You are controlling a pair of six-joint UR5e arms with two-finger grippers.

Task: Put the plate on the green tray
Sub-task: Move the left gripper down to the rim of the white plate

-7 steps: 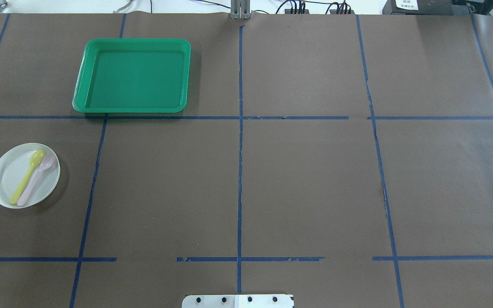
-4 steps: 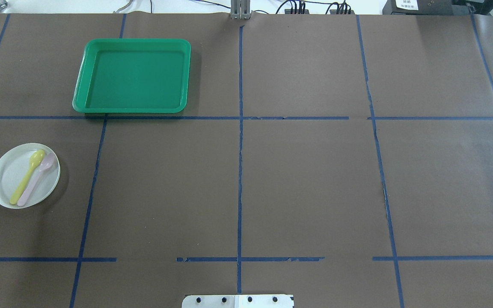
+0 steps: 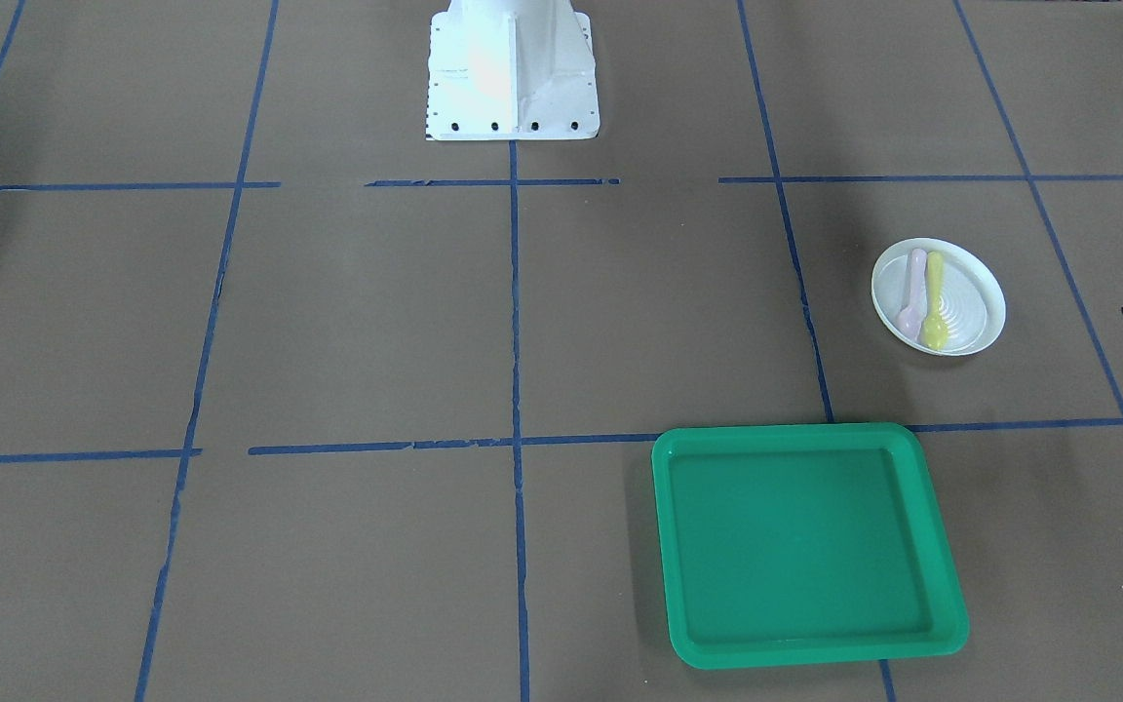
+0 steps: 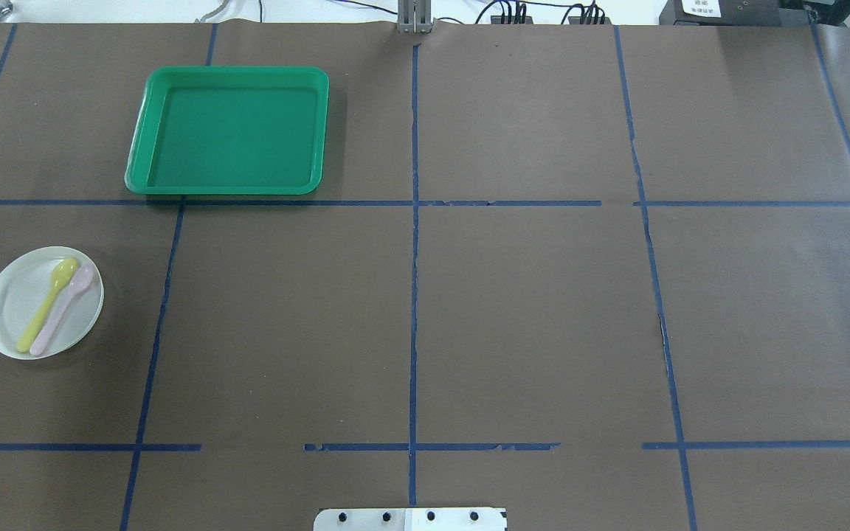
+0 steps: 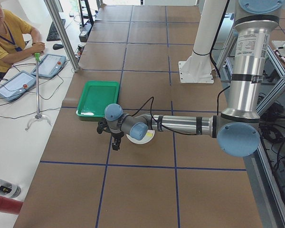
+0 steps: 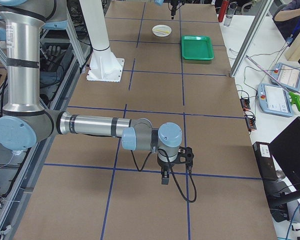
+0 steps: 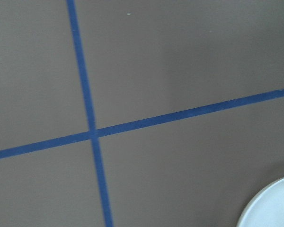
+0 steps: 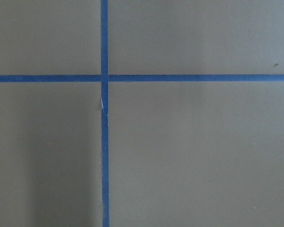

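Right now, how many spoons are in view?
2: a yellow spoon and a pink spoon, side by side on the plate. None visible elsewhere.

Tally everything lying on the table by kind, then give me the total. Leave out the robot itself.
Plates: 1, the white plate
Spoons: 2, the yellow spoon and the pink spoon, both lying on the plate
Trays: 1, the green tray
Total: 4

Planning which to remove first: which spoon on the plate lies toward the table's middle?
The pink spoon: it lies on the plate's inner side, with the yellow spoon beside it on the outer side.
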